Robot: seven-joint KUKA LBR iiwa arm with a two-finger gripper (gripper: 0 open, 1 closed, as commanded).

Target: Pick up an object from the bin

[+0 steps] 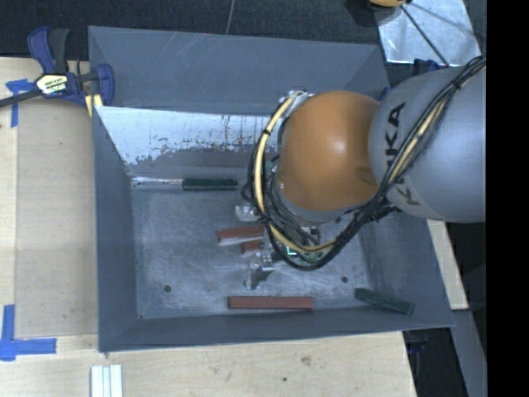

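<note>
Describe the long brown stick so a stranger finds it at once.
In the grey bin, look along the floor's lower edge, below the gripper. The brown stick lies flat there, longer than the brown piece above and the dark green piece beside it.

Grey bin (116,246); reddish-brown bar (270,303); dark green pen (208,184); orange wrist cover (326,151)

Arm (430,155) hung over grey bin (116,246) ctr; jaws sat just beside short brown stick (240,236). Long brown bar (271,303) lay nr front wall, dark green pen (208,184) at back.
</note>
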